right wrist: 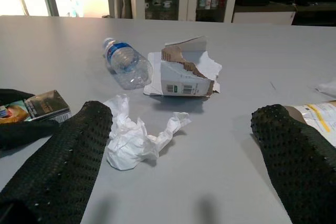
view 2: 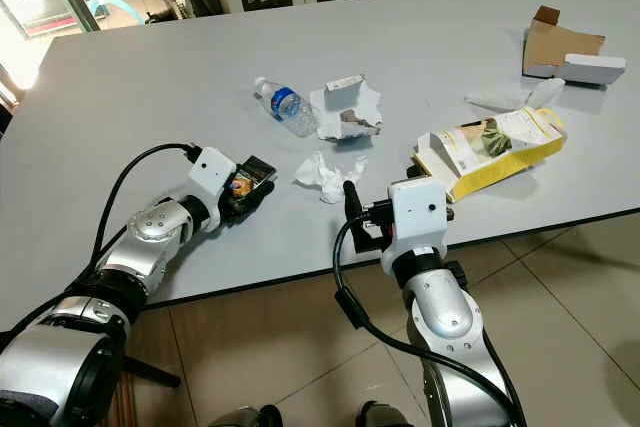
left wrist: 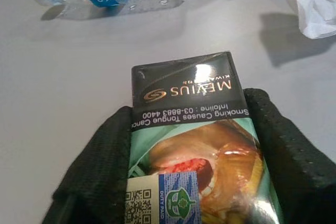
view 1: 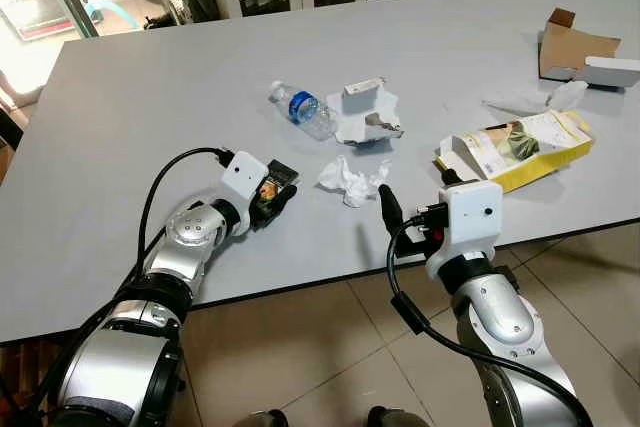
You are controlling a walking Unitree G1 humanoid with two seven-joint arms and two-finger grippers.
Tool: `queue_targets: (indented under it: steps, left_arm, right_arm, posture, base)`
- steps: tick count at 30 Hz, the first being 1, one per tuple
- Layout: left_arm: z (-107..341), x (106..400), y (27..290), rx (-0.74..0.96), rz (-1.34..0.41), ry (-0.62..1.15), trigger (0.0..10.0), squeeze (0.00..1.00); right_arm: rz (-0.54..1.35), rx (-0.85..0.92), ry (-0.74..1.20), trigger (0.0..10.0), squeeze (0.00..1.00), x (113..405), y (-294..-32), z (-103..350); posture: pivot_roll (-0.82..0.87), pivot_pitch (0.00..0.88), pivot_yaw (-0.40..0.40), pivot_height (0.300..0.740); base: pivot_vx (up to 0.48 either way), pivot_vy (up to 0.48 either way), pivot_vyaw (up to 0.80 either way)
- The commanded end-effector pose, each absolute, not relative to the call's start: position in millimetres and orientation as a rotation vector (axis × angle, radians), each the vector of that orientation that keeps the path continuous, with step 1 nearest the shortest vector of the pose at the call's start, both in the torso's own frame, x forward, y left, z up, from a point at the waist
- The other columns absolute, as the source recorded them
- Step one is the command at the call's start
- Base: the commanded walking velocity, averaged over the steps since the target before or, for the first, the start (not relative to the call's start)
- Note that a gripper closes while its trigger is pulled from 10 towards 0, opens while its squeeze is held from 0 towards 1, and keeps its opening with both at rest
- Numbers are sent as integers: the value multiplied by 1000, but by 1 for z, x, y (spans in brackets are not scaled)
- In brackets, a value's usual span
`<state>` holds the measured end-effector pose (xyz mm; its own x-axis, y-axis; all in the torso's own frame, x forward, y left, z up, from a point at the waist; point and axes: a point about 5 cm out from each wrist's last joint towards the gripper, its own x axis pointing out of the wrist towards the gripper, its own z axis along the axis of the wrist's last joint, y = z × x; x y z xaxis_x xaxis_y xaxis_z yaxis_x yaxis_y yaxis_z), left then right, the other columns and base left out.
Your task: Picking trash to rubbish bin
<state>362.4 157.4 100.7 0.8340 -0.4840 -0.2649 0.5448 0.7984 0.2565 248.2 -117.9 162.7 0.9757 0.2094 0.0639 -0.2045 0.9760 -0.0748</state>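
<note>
Clamping, left gripper (view 1: 272, 193): fingers closed on cigarette pack (left wrist: 194, 145), low over near-left table (view 1: 120, 117).
Bottle (view 1: 306, 111): lying farther off.
Tissue (right wrist: 134, 137): crumpled, near centre.
Right gripper (right wrist: 181, 177): fingers apart, facing tissue.
Advice: lift pack straight; straddle tissue before closing.

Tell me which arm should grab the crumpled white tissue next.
Right. The right gripper is open and empty, aimed at the crumpled white tissue just beyond its fingertips on the grey table. The left gripper is shut on the dark cigarette pack, so it is occupied.
</note>
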Motion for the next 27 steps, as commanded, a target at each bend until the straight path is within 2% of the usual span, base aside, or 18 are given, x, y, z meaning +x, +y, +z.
queue_targets:
  steps: [1, 18, 27]
  left_arm:
    - [51, 335, 166, 329, -590, 448, 0, 0]
    - [58, 340, 160, 315, -562, 371, 0, 0]
    - [69, 346, 164, 258, -458, 282, 0, 0]
  right_arm:
    - [208, -70, -88, 10000, 0, 247, -117, 167]
    - [204, -74, -88, 10000, 0, 248, -117, 167]
    - [201, -76, -91, 10000, 0, 249, -119, 167]
  posture:
    - [-138, 147, 62, 740]
    - [-138, 147, 61, 740]
    - [-133, 146, 52, 740]
  base:
    - [0, 0, 0]
    - [0, 0, 0]
    - [0, 0, 0]
